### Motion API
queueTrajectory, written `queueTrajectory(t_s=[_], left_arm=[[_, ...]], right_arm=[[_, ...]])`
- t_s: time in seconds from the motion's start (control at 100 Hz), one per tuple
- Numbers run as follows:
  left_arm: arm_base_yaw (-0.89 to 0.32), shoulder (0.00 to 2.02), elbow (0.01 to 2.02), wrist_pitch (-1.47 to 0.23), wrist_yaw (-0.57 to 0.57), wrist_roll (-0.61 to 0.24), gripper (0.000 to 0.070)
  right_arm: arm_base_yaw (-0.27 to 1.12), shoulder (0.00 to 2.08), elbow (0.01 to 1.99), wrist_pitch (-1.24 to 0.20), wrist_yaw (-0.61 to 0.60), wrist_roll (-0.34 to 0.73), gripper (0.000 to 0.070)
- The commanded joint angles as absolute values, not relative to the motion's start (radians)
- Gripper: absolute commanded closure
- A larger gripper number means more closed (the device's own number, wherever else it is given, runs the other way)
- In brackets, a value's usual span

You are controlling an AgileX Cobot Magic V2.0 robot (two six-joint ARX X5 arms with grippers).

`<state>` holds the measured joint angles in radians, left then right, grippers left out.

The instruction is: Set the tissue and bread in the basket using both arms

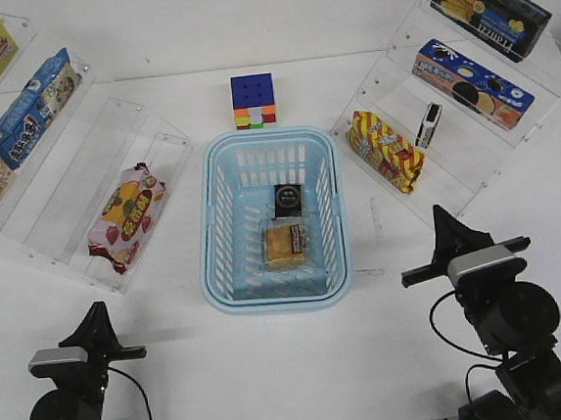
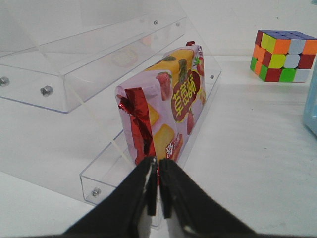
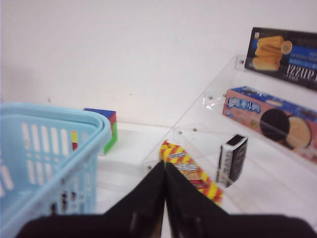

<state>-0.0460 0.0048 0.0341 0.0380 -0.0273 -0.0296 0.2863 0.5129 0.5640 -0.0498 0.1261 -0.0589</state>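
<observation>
Arms parked low, both clear of the basket. Left gripper [image 1: 99, 324] at lower left of the front view, pointing up-frame toward the clear shelf [image 1: 82, 188]; fingers [image 2: 148, 186] pressed together, nothing between them. In the left wrist view a pink strawberry bag [image 2: 168, 119] stands just ahead of the tips.

Basket [image 1: 277, 294], light blue, centre of frame. Inside: tissue [image 1: 287, 200] toward the upper part of the floor, bread [image 1: 285, 243] just below it, the two close together; contact cannot be judged.

Puzzle cube [image 1: 252, 100] just above the basket.

Right gripper [image 1: 449, 227] at lower right, tilted up-left; fingers [image 3: 176, 193] together, empty. On the right shelf [image 1: 464, 169]: red-yellow snack bag [image 1: 385, 150], and a second black pack [image 1: 429, 124] standing upright beside it.
</observation>
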Motion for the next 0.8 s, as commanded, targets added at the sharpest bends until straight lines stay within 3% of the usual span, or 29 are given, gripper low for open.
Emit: queueTrajectory(t_s=[0.0,0.11,0.39,0.58,0.79], left_arm=[[-0.044,0.003,0.014,0.049,-0.027,-0.039,0.0699],[-0.044,0.003,0.014,0.049,-0.027,-0.039,0.0699],[-0.044,0.003,0.014,0.049,-0.027,-0.039,0.0699],[-0.044,0.003,0.014,0.049,-0.027,-0.039,0.0699],[-0.044,0.003,0.014,0.05,-0.027,-0.039,0.0699]], right_arm=[[0.246,0.48,0.509,-0.013,0.092,-0.168,0.07],[0.149,0.389,0.382,0.022,0.021,-0.188,0.07],[0.018,0.124,0.083,-0.015,0.02,-0.205,0.07],[0.013,-0.004,0.012,-0.13,0.025,-0.163,0.07],[0.012,0.001,0.012,-0.127,0.026,-0.128,0.07]])
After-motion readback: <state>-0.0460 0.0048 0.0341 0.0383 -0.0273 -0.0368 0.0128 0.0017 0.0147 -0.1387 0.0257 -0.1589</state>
